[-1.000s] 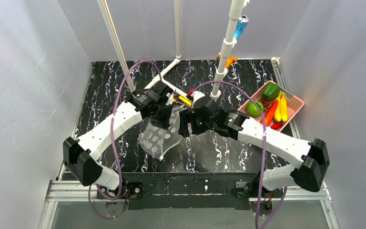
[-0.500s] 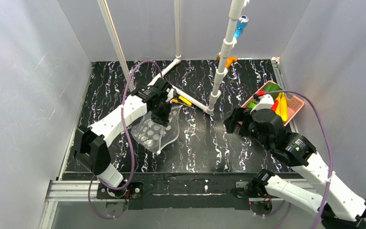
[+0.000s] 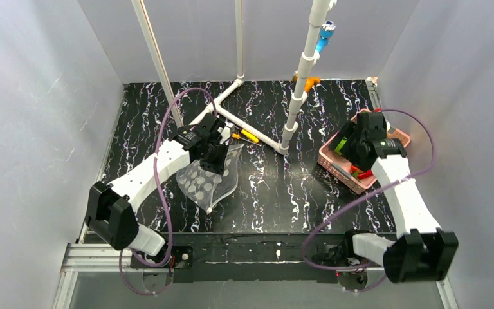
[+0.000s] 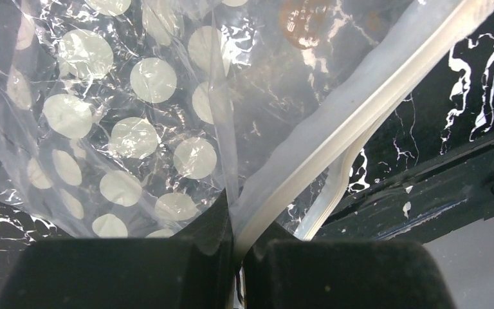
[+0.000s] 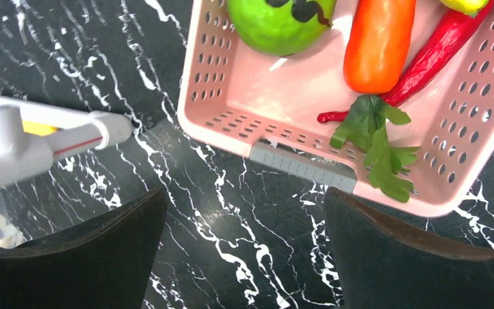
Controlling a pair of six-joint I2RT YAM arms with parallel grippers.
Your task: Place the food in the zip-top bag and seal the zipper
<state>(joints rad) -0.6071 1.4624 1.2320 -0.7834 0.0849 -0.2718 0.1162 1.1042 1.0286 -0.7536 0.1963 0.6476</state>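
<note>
The zip-top bag, clear with white dots, hangs from my left gripper at centre left. In the left wrist view my left gripper is shut on the bag's mouth edge, and the zipper runs up to the right, with the dotted bag spread out to the left. My right gripper is over the pink basket at the right. In the right wrist view my right gripper is open and empty above the table just before the basket, which holds a green round fruit, an orange carrot and a red pepper.
White pipes stand mid-table and lie along it. A pipe end is left of my right gripper. Small yellow and orange tools lie beside the bag. Grey walls enclose the table on three sides.
My right arm has swung from the bag's mouth at the centre over to the pink basket on the right. My left gripper still holds the bag, shifted a little.
</note>
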